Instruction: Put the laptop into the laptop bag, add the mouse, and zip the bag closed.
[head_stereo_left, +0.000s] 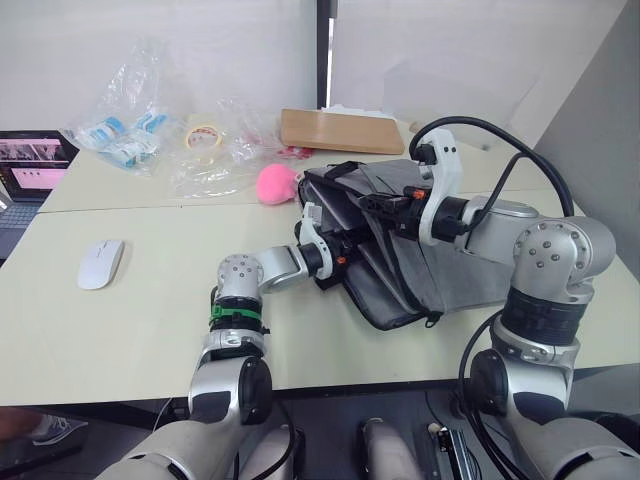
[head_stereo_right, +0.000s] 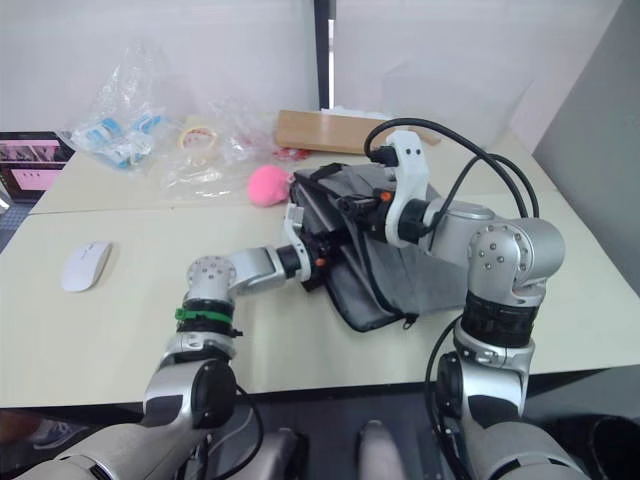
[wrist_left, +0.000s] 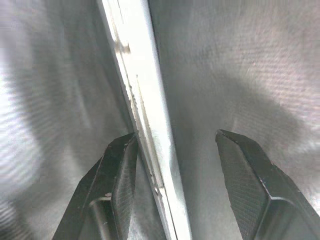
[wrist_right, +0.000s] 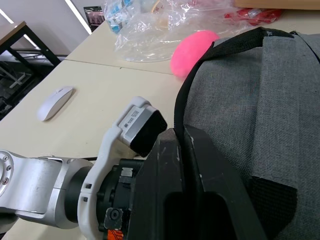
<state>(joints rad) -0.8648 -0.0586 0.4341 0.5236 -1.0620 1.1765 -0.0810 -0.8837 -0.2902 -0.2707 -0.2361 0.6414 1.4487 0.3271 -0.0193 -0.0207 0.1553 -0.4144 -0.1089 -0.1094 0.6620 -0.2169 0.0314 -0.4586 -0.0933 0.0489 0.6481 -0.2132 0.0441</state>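
Observation:
The grey laptop bag (head_stereo_left: 455, 270) lies on the table right of centre, its mouth facing left. My right gripper (wrist_right: 180, 131) is shut on the bag's black-trimmed upper edge and holds the mouth open. Inside that mouth my left gripper (wrist_left: 175, 136) is open; the silver-grey laptop's thin edge (wrist_left: 145, 90) runs between its two black fingers (wrist_left: 117, 170), close to one of them and surrounded by grey lining. In the head views the left gripper (head_stereo_left: 335, 252) is at the bag's opening. The white mouse (head_stereo_left: 100, 263) sits alone on the table far to the left.
A pink plush toy (head_stereo_left: 275, 184) rests just behind the bag's left corner. Farther back are a wooden board (head_stereo_left: 340, 130), crumpled clear plastic bags (head_stereo_left: 135, 100) and a tape roll (head_stereo_left: 204, 136). A dark laptop with a lit screen (head_stereo_left: 30, 165) stands at the far left.

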